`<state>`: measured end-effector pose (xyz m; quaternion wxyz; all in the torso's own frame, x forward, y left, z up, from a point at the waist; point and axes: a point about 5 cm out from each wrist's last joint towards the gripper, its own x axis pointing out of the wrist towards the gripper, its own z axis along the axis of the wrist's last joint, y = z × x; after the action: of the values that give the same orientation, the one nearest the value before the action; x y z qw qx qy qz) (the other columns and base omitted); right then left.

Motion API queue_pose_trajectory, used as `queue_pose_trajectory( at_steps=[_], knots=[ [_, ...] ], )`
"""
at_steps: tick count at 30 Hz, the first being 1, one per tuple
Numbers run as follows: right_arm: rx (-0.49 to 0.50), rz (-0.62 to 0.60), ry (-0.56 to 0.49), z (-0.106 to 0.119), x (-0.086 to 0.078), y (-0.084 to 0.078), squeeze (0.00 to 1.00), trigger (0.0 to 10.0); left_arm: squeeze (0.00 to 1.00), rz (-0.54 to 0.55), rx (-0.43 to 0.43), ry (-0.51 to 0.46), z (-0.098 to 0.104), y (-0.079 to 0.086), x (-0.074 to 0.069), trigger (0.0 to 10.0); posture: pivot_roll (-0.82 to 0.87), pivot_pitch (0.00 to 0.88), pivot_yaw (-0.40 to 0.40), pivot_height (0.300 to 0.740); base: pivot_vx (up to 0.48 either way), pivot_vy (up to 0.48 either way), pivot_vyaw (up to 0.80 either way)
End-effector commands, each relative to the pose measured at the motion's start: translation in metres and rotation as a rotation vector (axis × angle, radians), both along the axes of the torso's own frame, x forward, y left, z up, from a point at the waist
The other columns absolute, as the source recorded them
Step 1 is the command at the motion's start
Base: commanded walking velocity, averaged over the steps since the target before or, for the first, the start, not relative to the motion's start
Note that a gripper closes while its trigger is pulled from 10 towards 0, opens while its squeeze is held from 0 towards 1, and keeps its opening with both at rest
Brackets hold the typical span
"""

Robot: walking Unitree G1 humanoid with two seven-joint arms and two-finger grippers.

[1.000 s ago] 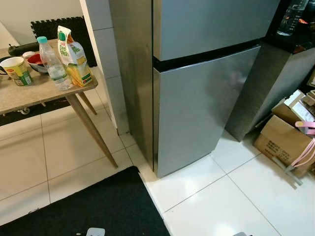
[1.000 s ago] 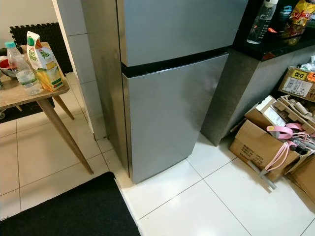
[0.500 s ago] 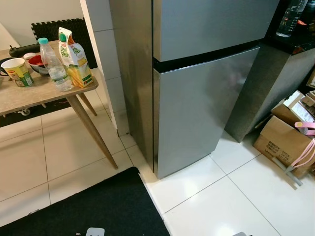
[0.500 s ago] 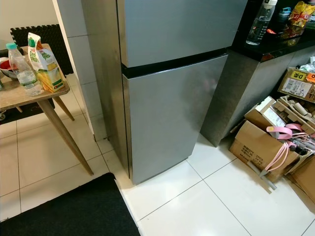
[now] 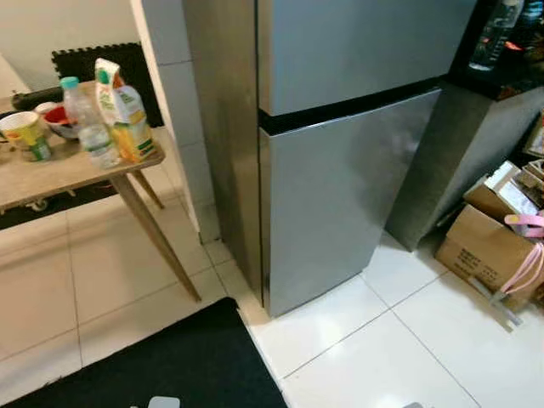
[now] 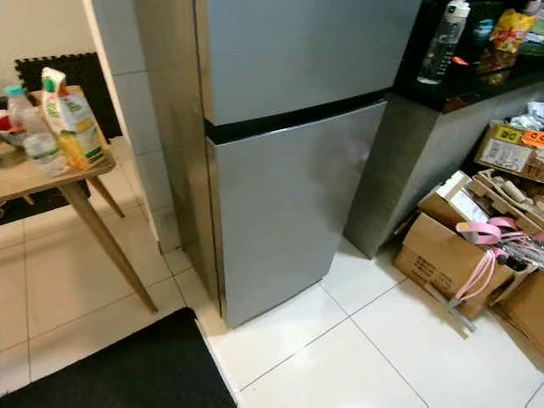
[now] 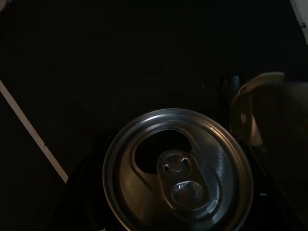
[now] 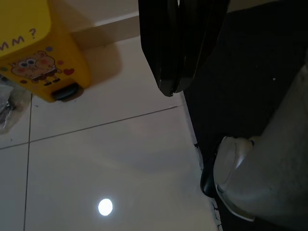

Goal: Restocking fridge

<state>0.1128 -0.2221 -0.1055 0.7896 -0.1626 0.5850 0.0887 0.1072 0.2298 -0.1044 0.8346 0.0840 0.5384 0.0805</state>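
An opened silver aluminium can [image 7: 178,173] is being carried in the left gripper, the right gripper [image 8: 179,72] is being held closed at the side, and, with the tall grey steel fridge [image 5: 340,153] at twelve o'clock being kept shut, spillage is being risked.

A home kitchen: a steel two-door fridge [image 5: 340,170] stands on a white tiled floor [image 5: 399,357] beside a dark counter [image 6: 476,85], with cardboard boxes [image 6: 442,255] and a wooden worktop [image 5: 59,166] holding drinks.
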Motion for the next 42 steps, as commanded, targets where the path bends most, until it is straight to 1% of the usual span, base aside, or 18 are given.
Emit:
queue_pose_trajectory(
  at_steps=[1,18,30,39,42],
  knots=[
    [0.003,0.009,0.002,0.0001,0.0011,0.001,0.0,10.0,0.0,0.004,0.002,0.008,-0.0005,0.0019,-0.0032,10.0,-0.07,0.018,-0.017,0.74,0.334,0.0,0.0],
    [0.008,0.011,0.003,-0.0002,0.0009,0.0026,0.0,10.0,0.0,-0.001,0.012,0.009,0.0001,0.0038,-0.0029,10.0,-0.07,0.016,-0.013,0.74,0.315,0.0,0.0],
    [0.008,0.014,-0.002,0.0007,0.0033,0.0017,0.0,10.0,0.0,-0.001,0.003,-0.006,0.0006,0.0019,0.0005,10.0,-0.07,0.012,-0.016,0.74,0.0,0.0,0.0],
    [0.017,0.006,-0.01,0.0008,0.0038,0.0023,0.0,10.0,0.0,-0.006,-0.012,0.001,-0.0006,-0.0006,-0.0018,10.0,-0.07,0.012,-0.016,0.74,0.0,0.0,0.0],
    [0.028,0.006,-0.025,0.0013,0.0062,0.004,0.0,10.0,0.0,-0.006,-0.016,0.008,-0.001,-0.0009,-0.0028,10.0,-0.07,0.016,-0.017,0.74,0.0,-0.472,0.0]
  ],
)
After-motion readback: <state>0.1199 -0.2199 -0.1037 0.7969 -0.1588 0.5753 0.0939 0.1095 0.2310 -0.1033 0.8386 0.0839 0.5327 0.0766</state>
